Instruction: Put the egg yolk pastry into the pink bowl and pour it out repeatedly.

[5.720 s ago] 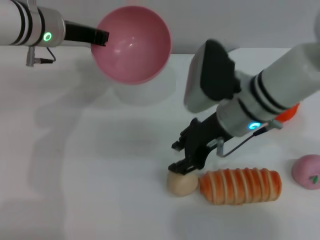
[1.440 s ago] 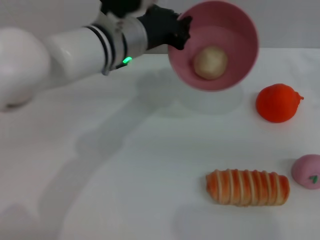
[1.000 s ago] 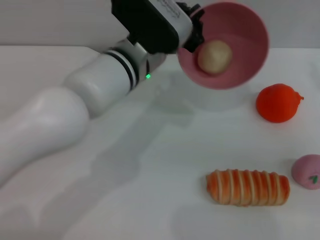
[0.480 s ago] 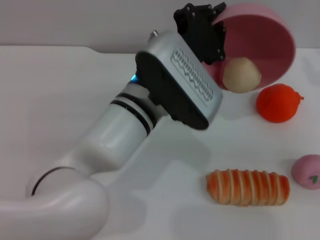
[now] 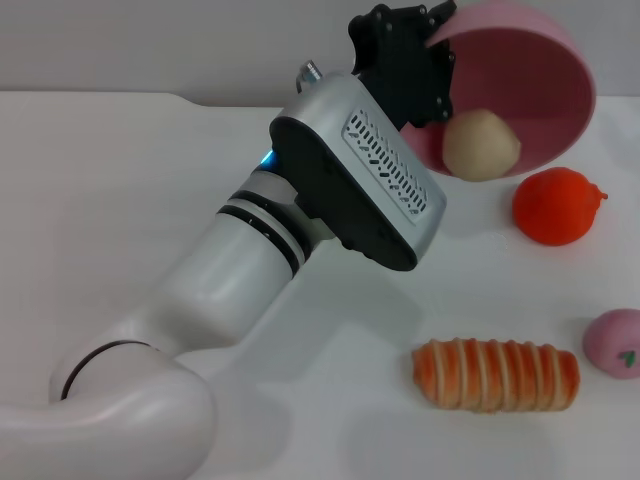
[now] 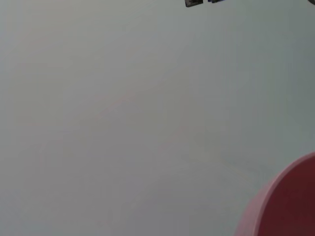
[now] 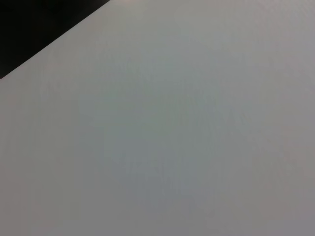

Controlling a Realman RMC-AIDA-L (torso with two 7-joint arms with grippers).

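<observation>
While the left pincer (image 5: 425, 50) clamps the tipped pink bowl (image 5: 540, 90), the egg yolk pastry (image 5: 482, 145) rests inside.

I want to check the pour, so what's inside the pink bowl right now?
The egg yolk pastry lies at the low rim of the tipped pink bowl, held by the left gripper. The gripper hides part of the bowl's inside.

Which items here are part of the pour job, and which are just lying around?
In the job: pink bowl, tilted, held by the left gripper; egg yolk pastry at its lower rim.
Lying about: orange fruit, striped bread roll, pink bun.
</observation>
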